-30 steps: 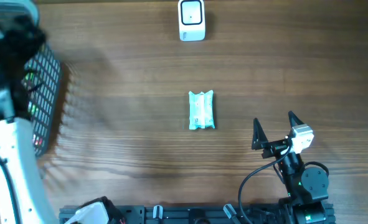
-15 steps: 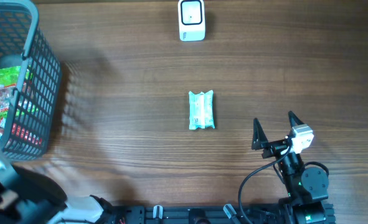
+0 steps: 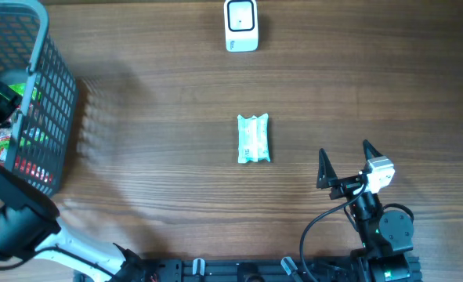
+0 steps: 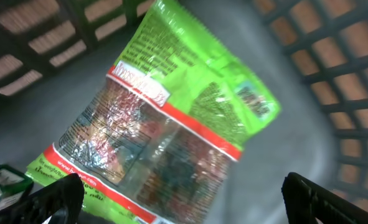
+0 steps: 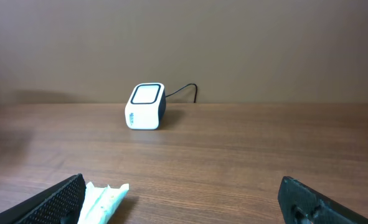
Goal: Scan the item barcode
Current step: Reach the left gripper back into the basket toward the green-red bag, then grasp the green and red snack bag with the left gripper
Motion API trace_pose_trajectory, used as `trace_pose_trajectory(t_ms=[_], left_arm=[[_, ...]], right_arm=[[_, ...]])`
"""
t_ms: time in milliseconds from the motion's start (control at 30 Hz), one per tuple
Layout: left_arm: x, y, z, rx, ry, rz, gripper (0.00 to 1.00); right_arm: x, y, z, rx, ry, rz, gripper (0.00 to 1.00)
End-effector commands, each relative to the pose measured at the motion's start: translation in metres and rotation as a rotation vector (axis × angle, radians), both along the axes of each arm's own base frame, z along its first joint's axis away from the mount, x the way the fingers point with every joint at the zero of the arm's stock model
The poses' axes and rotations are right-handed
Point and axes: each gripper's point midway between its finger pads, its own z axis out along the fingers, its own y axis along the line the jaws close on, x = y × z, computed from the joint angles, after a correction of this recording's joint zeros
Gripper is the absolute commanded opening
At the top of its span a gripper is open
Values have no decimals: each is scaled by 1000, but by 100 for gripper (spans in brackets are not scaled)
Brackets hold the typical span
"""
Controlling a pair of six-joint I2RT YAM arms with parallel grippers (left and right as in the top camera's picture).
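A white barcode scanner [image 3: 240,25] stands at the table's far edge, also seen ahead in the right wrist view [image 5: 145,106]. A teal packet [image 3: 254,139] lies flat mid-table; its end shows by my right gripper's left finger [image 5: 103,199]. My right gripper [image 3: 345,157] rests open near the front right, nothing between its fingers [image 5: 187,208]. My left gripper [image 4: 184,202] hangs open inside the grey basket [image 3: 59,94], just above a green and red snack packet [image 4: 171,118] lying on the basket floor. It touches nothing that I can see.
The basket at the left edge holds several packets, including a green one [image 3: 31,98] and a red one [image 3: 27,166]. The left arm's white link [image 3: 66,251] crosses the front left corner. A black rail [image 3: 239,270] runs along the front edge.
The left arm has swung from over the basket's far left side to the front left, uncovering the basket. The right arm and the teal packet have not moved.
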Motion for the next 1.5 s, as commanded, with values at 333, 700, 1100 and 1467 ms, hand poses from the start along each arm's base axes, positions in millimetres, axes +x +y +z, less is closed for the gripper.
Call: trace_pose_trajectory(t_ms=[333,700,1100,1467], left_arm=[[5,-2,-75,180,324,-141,100],[19,-4,-46,258,304,-141,100],[46,-16,-18,267,191,-315,100],[24,-18,-92,136,320,-320,100]], right_arm=[[0,0,0,15,1,4,100],[0,0,0,15,1,4,100],[0,0,0,14,0,4,100],[0,0,0,14,0,4,100]])
